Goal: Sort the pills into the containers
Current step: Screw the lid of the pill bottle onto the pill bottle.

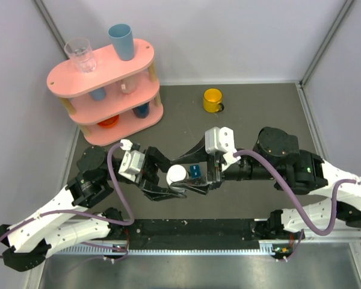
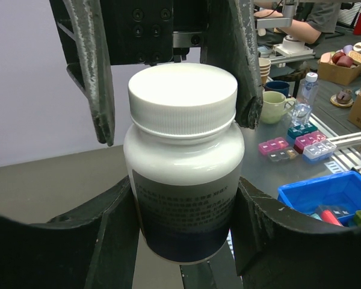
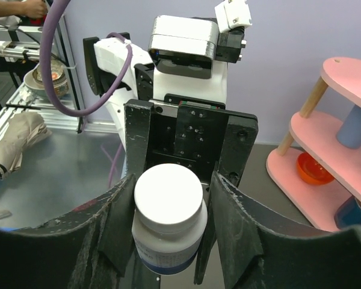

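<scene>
White plastic bottle, ribbed screw cap on, dark label band round the lower body; upright, at the centre of the overhead view. Left jaws: clenched on the bottle's body from both sides, with the fingers pressed against the label. Right jaws: facing from the opposite side and parted about the cap. One finger lies against the cap's rim, while a sliver of wall shows between the other finger and the cap, so the cap is not clamped. Pill box: small, blue, just right of the bottle in the overhead view, between the bottle and the right arm's wrist. Its compartments are too small to make out, and whether it rests on the desk cannot be told. Desk: dark grey surface. Yellow mug: upper centre of the overhead view, well apart from both arms. Pink shelf: three tiers, upper left of the overhead view. A clear glass and a blue tumbler stand on its top tier, and an orange bowl sits on a lower tier.
</scene>
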Robot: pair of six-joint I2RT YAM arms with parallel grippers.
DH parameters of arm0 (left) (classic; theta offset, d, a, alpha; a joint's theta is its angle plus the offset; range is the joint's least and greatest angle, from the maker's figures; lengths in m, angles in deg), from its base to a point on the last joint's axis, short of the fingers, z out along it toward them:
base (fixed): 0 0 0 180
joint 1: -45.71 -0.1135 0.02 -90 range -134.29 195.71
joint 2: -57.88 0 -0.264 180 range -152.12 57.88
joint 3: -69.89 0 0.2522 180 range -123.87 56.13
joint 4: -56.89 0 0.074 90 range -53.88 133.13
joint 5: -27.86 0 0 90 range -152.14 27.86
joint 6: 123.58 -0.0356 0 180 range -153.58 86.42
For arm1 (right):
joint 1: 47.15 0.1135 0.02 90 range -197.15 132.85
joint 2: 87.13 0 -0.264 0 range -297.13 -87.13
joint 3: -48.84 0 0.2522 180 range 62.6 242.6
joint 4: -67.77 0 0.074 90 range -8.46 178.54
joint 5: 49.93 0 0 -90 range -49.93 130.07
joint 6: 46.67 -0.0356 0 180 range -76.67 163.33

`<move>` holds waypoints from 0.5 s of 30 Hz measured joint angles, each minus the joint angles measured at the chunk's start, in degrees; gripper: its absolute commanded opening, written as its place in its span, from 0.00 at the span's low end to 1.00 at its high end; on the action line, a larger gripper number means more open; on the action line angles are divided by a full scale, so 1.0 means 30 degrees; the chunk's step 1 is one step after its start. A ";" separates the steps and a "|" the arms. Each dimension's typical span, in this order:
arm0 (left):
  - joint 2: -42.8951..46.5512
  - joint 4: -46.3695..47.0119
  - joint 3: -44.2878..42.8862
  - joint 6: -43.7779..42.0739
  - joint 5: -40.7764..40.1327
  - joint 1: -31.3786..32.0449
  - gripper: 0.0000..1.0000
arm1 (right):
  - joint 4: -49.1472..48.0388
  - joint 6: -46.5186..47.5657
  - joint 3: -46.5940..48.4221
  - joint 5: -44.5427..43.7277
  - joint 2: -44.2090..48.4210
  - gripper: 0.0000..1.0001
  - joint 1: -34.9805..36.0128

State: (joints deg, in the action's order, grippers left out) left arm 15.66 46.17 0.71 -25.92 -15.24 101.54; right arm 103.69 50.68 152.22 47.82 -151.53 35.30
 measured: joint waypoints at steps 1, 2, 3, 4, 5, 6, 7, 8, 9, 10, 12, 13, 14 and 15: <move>0.0007 0.0000 0.0000 0.0000 0.0000 0.0000 0.00 | 0.0000 -0.0015 0.0000 0.0044 0.0000 0.47 0.0000; 0.0015 0.0000 0.0000 0.0000 0.0000 0.0000 0.00 | 0.0000 -0.0015 0.0000 0.0109 0.0000 0.45 0.0007; 0.0022 0.0000 0.0000 0.0000 -0.0015 0.0000 0.00 | 0.0000 -0.0036 0.0000 0.0175 0.0000 0.42 0.0007; 0.0022 0.0007 0.0000 0.0000 -0.0051 0.0000 0.00 | 0.0000 -0.0051 0.0000 0.0248 0.0000 0.36 0.0015; 0.0029 0.0029 0.0000 0.0000 -0.0058 0.0000 0.00 | 0.0000 -0.0095 0.0000 0.0270 0.0000 0.32 0.0015; 0.0029 0.0058 0.0000 0.0000 -0.0029 0.0000 0.00 | -0.0007 -0.0153 0.0000 0.0299 0.0000 0.24 0.0015; 0.0036 0.0066 0.0000 -0.0007 -0.0044 0.0000 0.00 | -0.0022 -0.0146 0.0000 0.0313 0.0000 0.20 0.0015; 0.0058 0.0087 0.0000 -0.0007 -0.0066 0.0000 0.00 | -0.0036 -0.0146 0.0000 0.0313 0.0000 0.17 0.0015; 0.0066 0.0080 0.0000 -0.0007 -0.0087 0.0000 0.00 | -0.0051 -0.0153 0.0000 0.0321 0.0000 0.13 0.0015; 0.0080 0.0080 0.0000 -0.0007 -0.0117 0.0000 0.00 | -0.0080 -0.0153 0.0000 0.0321 0.0000 0.12 0.0015; 0.0168 0.0036 0.0000 -0.0022 -0.0299 0.0000 0.00 | -0.0160 -0.0153 -0.0007 0.0291 -0.0044 0.08 0.0015; 0.0240 -0.0007 0.0000 -0.0036 -0.0437 0.0000 0.00 | -0.0248 -0.0153 -0.0029 0.0255 -0.0058 0.07 0.0015; 0.0313 -0.0066 0.0000 -0.0051 -0.0576 0.0000 0.00 | -0.0423 -0.0153 -0.0131 0.0197 -0.0058 0.06 0.0015; 0.0415 -0.0153 0.0000 -0.0102 -0.0758 0.0000 0.00 | -0.0554 -0.0153 -0.0197 0.0131 -0.0058 0.06 0.0015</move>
State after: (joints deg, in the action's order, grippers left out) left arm 16.91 45.71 0.71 -26.22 -17.52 101.54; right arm 102.03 50.22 151.63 48.22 -151.71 35.34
